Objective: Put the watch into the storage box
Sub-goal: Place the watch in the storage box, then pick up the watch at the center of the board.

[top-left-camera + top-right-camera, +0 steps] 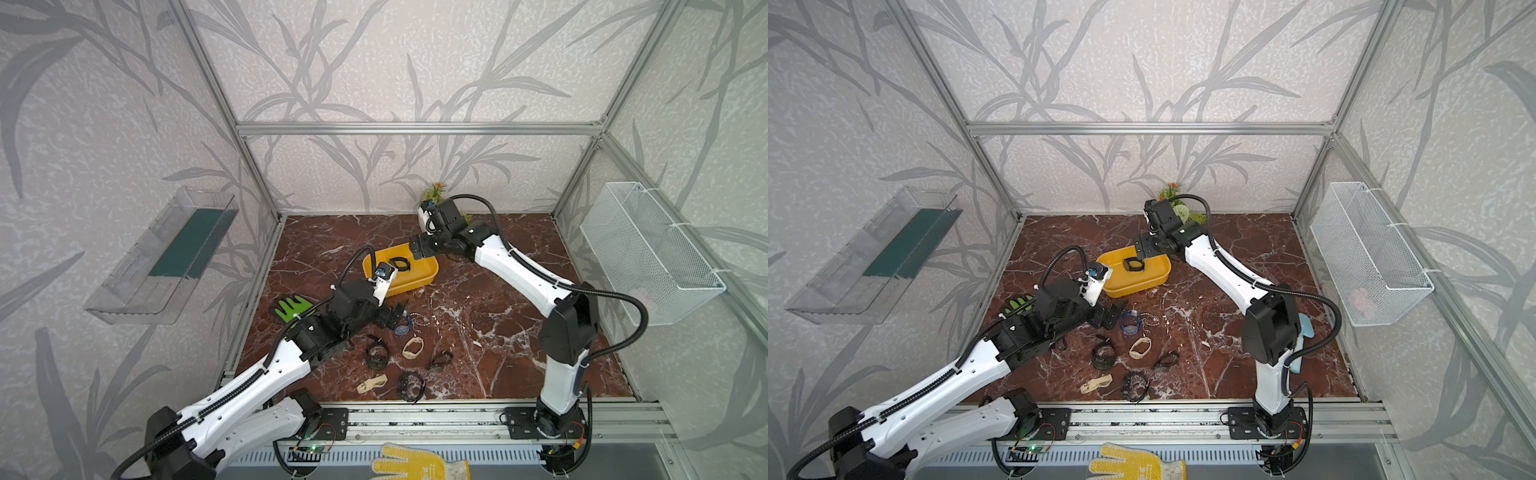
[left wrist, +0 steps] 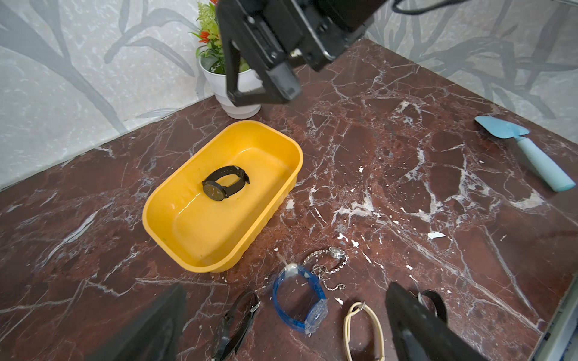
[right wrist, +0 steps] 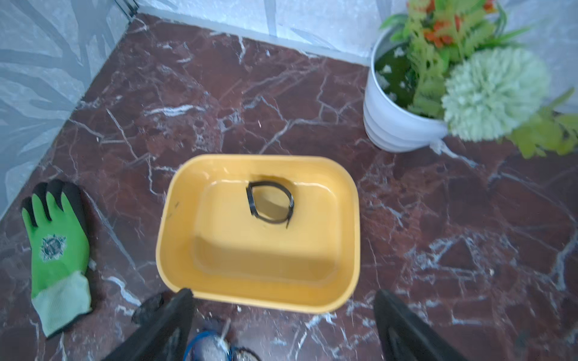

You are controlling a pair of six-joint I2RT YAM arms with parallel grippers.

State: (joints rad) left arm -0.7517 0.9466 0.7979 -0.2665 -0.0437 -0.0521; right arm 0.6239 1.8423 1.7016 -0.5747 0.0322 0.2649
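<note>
Black watch [image 2: 225, 183] is lying inside the yellow storage box [image 2: 212, 231], frame center.
Right gripper [image 3: 281, 293] is hovering over box edge, jaws wide, empty; left gripper [image 2: 286, 289] is gaping wide, empty, near blue watch [image 2: 300, 300].

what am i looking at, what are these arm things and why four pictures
Two robot arms, the left arm and the right arm, work at a marble table. Two pictures look down from above; the other two come from cameras on each wrist, so the dark shapes at their edges are that arm's own jaws. Both pairs of jaws stand open and hold nothing. A black watch lies inside the yellow storage box. More watches, such as a blue watch, lie loose nearby, with a green glove and a potted plant.
</note>
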